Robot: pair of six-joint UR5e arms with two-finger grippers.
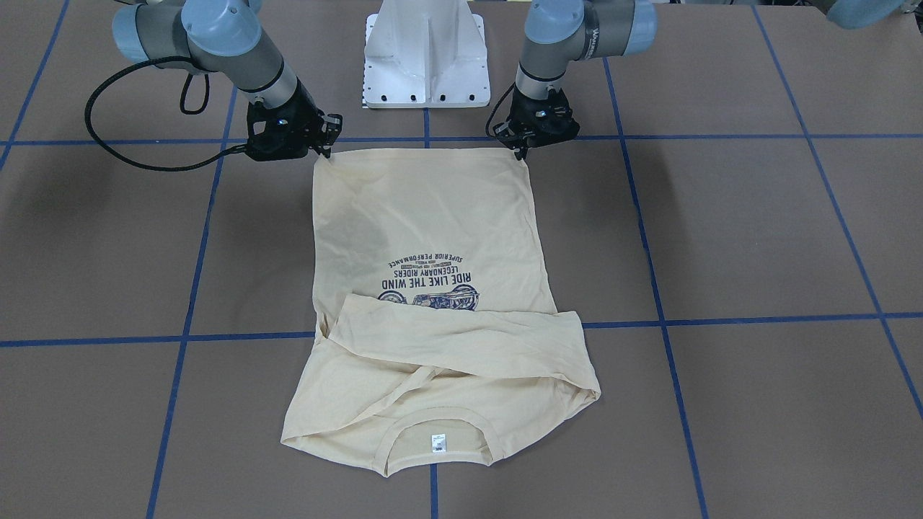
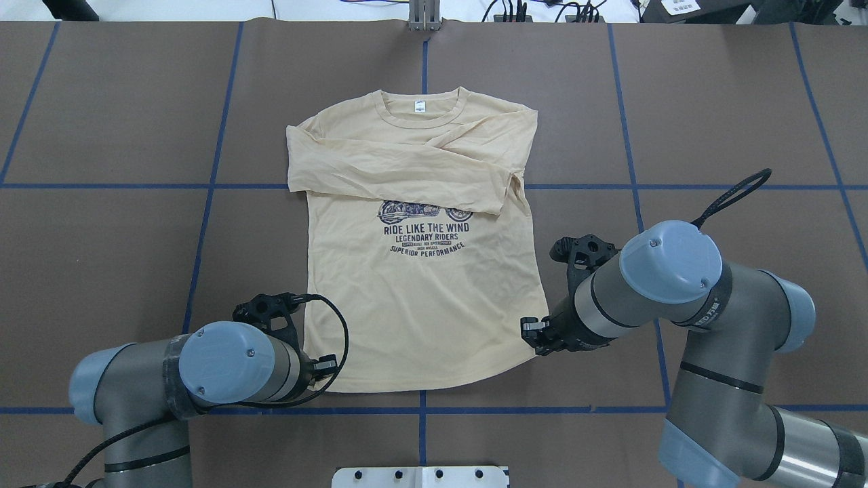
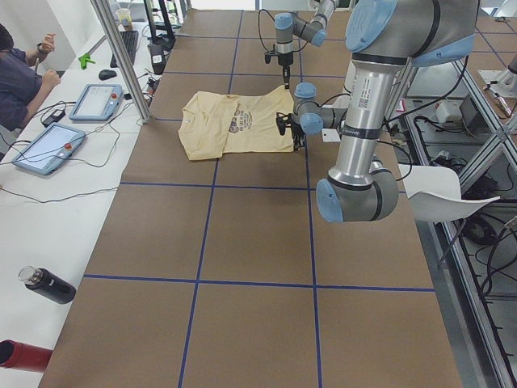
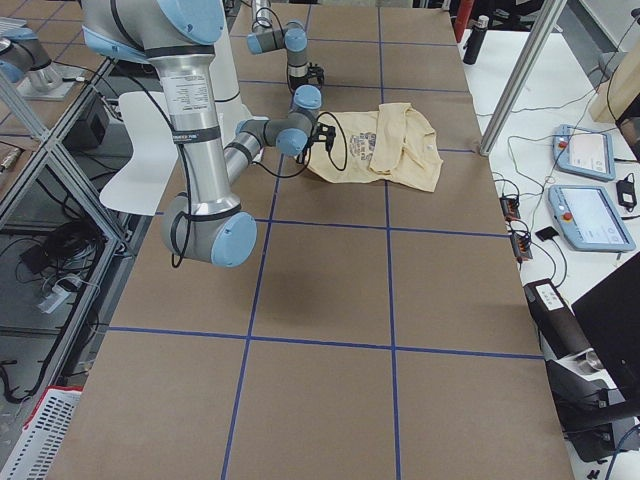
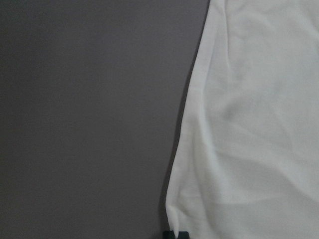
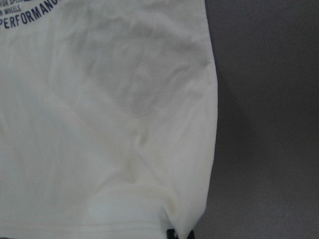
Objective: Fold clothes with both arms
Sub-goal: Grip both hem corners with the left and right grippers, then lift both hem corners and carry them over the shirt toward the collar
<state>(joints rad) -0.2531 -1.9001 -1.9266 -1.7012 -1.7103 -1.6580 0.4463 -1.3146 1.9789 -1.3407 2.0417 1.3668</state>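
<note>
Presently, the jaws of the left gripper (image 1: 520,150) are closed on one hem corner of the T-shirt (image 2: 420,305); the jaws of the right gripper (image 1: 326,150) are closed on the opposite hem corner. Each wrist view shows only a dark jaw tip at its bottom edge, the pinched corner rising from it, and bare worktop (image 2: 135,271) beside the cloth; the right wrist view additionally catches the end of the print (image 2: 426,234) lettering. The front-facing view shows both jaw tips at the hem; the overhead view partly hides them under the wrists. The T-shirt lies flat and face up at mid-worktop, hem toward the pedestal base (image 1: 427,65), collar (image 2: 420,122) away from it; both sleeves (image 2: 400,166) are folded across the chest, overlapping the top of the print; the neck tag (image 2: 419,106) is visible inside the collar. Only the side views show the surroundings: a seated person (image 3: 16,73) and two control tablets (image 3: 97,101) at a second, white worktop (image 3: 48,202) alongside; a dark bottle (image 3: 47,284) stands near its edge.
</note>
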